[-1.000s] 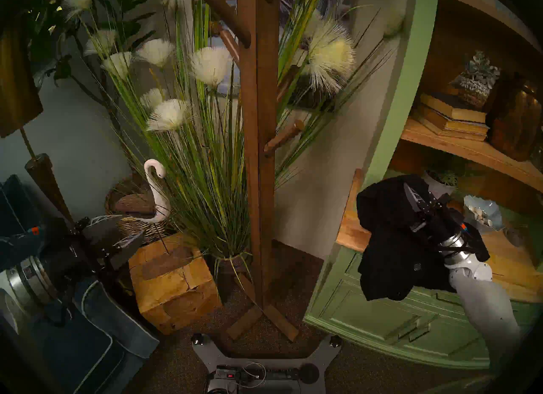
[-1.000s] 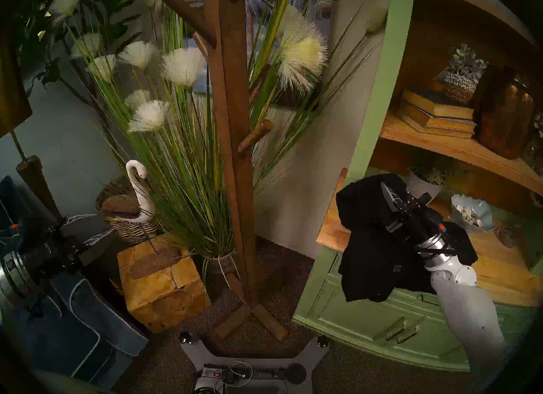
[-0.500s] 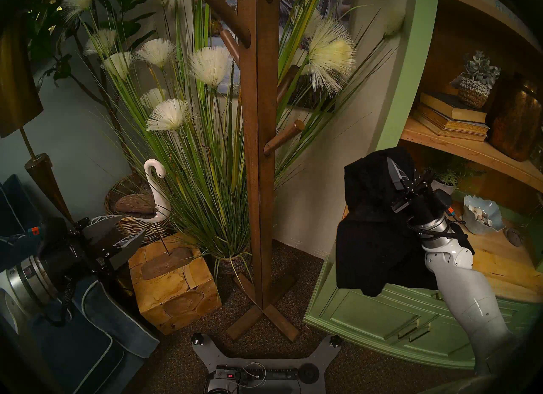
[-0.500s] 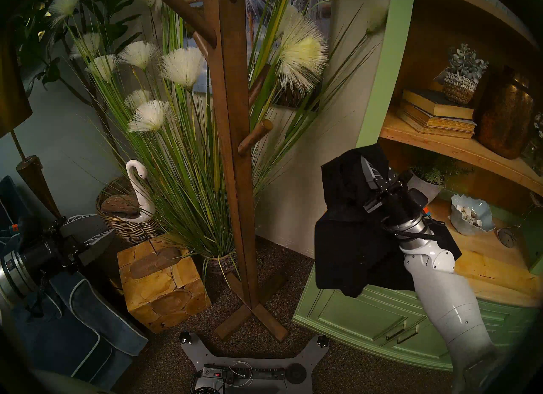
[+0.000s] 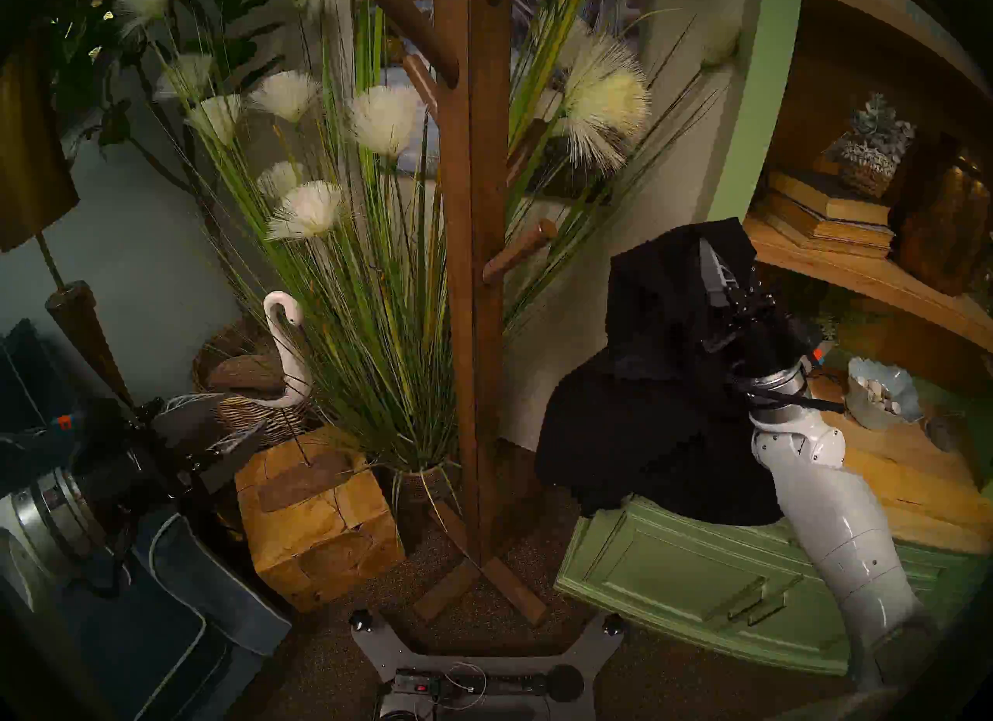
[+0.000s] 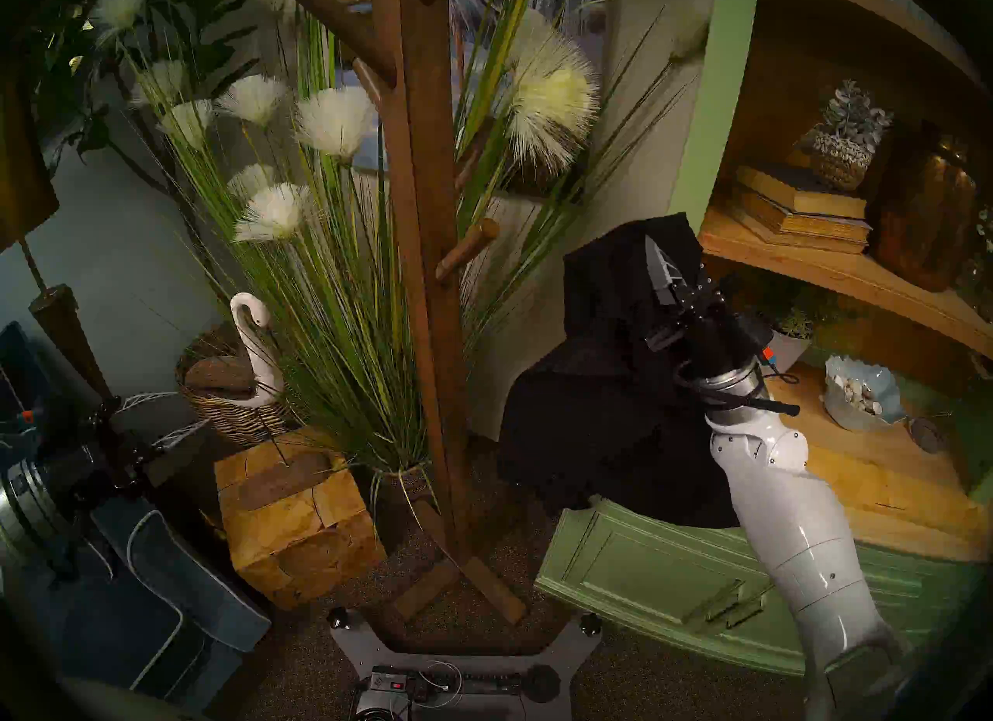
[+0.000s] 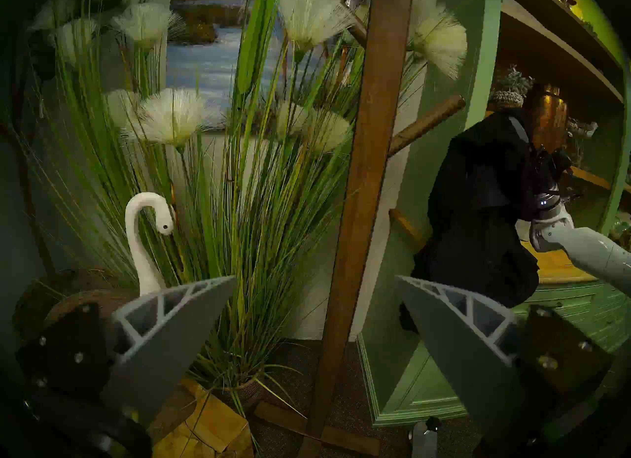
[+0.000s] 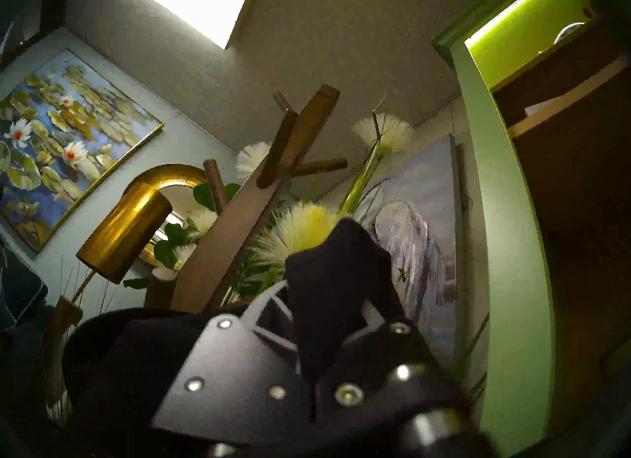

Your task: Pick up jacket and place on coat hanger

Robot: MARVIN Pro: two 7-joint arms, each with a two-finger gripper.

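While the left gripper (image 7: 312, 314) hangs with its fingers spread, left of the coat hanger (image 5: 473, 274), the right gripper (image 5: 712, 268) pinches the jacket (image 5: 645, 408). The jacket hangs in the air to the right of the coat hanger, near its lowest peg (image 5: 518, 250) but apart from it.

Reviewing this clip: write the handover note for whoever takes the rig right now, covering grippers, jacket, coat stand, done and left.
Right gripper: shut on the black jacket, held up in the air, right of the coat stand.
Left gripper: open, empty, off to the left.
Done: jacket picked up.
Left: carry it to the stand and hang it on a peg; the nearest peg is bare.
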